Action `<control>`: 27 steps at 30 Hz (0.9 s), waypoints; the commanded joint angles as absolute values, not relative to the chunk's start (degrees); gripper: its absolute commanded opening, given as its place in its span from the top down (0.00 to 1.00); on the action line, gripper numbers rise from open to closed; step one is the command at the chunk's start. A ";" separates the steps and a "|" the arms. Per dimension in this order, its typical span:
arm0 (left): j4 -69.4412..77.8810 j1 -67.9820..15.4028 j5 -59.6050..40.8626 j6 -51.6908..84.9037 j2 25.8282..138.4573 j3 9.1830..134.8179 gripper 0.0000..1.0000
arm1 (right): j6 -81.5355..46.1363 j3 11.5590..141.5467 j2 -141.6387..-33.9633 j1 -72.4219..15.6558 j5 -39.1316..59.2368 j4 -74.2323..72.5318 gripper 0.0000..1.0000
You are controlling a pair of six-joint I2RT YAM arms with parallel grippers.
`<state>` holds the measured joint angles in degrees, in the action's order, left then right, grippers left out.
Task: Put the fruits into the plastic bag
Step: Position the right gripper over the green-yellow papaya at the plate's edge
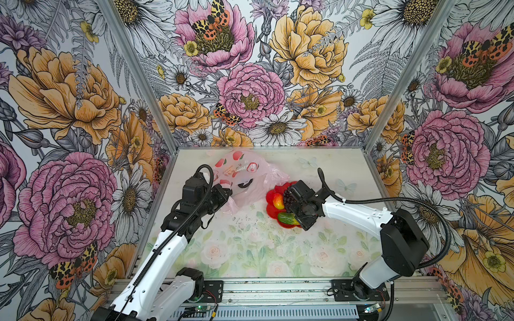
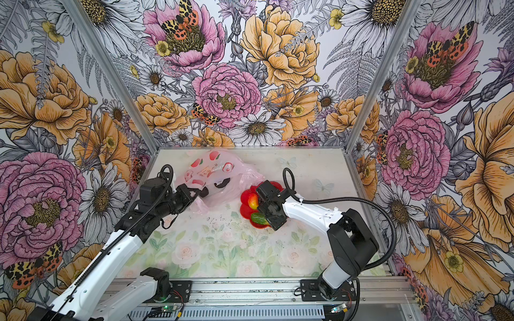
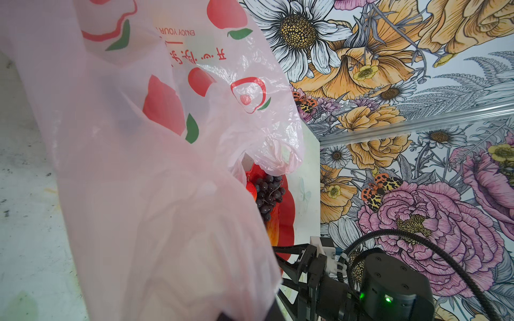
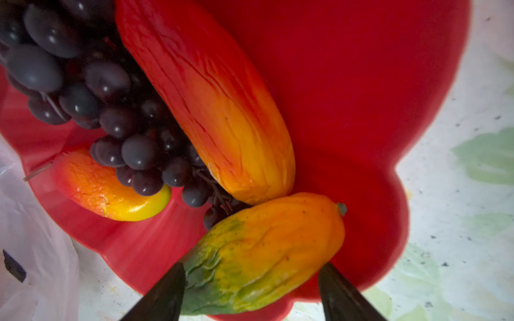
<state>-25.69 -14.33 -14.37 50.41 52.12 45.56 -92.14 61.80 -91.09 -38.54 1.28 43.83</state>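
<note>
The pink translucent plastic bag (image 1: 244, 172) (image 2: 219, 169) lies at the back of the table. My left gripper (image 1: 226, 193) (image 2: 204, 191) is shut on its near edge and holds the film up. In the left wrist view the plastic bag (image 3: 139, 166) hides the jaws. On the red plate (image 4: 347, 83) lie the purple grapes (image 4: 83, 91) (image 1: 286, 196), a long red-orange fruit (image 4: 211, 105), the peach (image 4: 111, 191) (image 1: 278, 201) and the green-orange mango (image 4: 267, 250) (image 1: 286, 218). My right gripper (image 4: 251, 291) (image 1: 294, 211) is open astride the mango, with a gap at one finger.
The red flower-shaped plate (image 1: 271, 194) (image 2: 244, 200) touches the bag's right side. Floral walls close in the table at the back and on both sides. The rose-printed tabletop (image 1: 250, 250) stretches toward the front rail.
</note>
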 commanded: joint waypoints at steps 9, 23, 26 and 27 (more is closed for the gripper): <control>-26.35 -13.31 -13.07 49.02 51.25 45.60 1.00 | -92.31 64.42 -93.59 -38.19 3.33 42.45 0.14; -26.41 -12.68 -12.77 49.14 50.87 46.05 1.00 | -85.07 71.17 -95.05 -37.60 -3.51 42.89 0.17; -26.77 -12.73 -12.70 48.96 50.89 46.32 1.00 | -81.87 73.25 -94.85 -37.31 -5.23 43.31 0.11; -26.75 -12.74 -12.63 48.87 50.89 46.35 1.00 | -80.93 73.91 -94.67 -37.26 -5.53 43.79 0.03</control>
